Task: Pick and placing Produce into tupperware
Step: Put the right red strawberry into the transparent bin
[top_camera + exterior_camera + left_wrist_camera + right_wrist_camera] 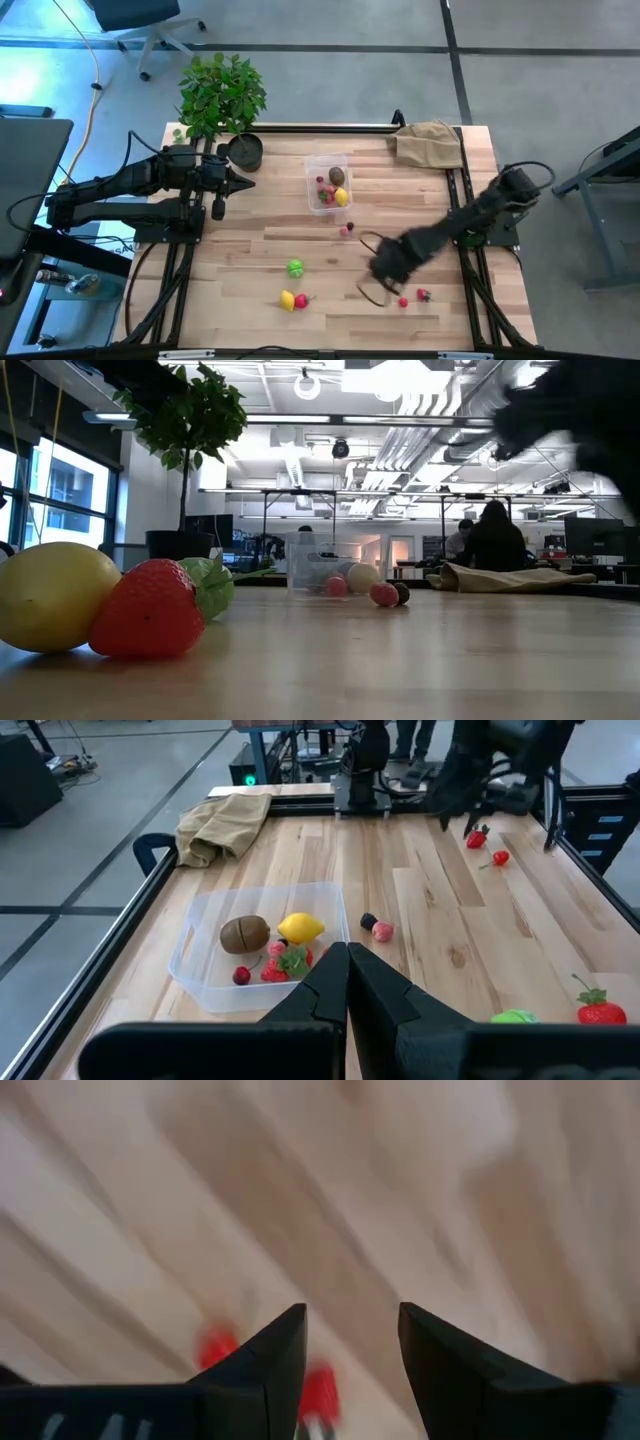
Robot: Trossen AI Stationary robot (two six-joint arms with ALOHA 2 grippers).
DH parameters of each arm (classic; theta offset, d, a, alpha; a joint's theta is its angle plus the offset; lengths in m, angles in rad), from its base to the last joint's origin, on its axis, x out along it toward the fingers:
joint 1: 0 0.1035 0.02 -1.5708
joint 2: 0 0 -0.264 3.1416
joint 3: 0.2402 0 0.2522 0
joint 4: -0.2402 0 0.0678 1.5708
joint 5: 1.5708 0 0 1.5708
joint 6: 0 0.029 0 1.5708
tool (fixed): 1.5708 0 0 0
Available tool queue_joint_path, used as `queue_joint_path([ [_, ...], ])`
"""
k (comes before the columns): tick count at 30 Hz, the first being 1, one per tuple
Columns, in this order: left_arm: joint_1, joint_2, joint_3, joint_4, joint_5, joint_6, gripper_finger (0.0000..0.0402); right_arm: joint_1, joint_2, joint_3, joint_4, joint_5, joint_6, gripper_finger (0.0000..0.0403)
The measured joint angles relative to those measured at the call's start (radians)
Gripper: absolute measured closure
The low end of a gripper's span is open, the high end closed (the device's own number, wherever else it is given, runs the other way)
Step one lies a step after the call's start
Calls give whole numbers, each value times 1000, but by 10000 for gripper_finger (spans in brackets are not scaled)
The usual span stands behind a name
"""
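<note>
Red berries (pixel 413 297) lie under the right hand (pixel 350 1350), its fingers parted and empty; left hand (pixel 347 982) closed, empty.

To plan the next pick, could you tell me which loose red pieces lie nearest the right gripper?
The two small red pieces beside the right gripper, near the table's front edge; the strawberry by the lemon lies farther off.

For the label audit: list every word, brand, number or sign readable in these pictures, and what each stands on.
No text can be read in any view.
Right gripper: pale marks at the edge of the right wrist view on its housing, too cut off and blurred to read.
Tupperware, produce, paper bag: no labels visible.
</note>
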Motion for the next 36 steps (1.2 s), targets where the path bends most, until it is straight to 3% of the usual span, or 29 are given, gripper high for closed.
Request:
queue_joint_path([
  [6,0,0,0,0,0,0,401,189,-146,-96,-21,-12,257,251],
  [11,0,0,0,0,0,0,401,276,-232,-166,85,12,441,251],
  [19,0,0,0,0,0,0,401,306,-245,-259,264,21,523,251],
  [36,0,0,0,0,0,0,401,307,-230,-285,263,13,640,213],
])
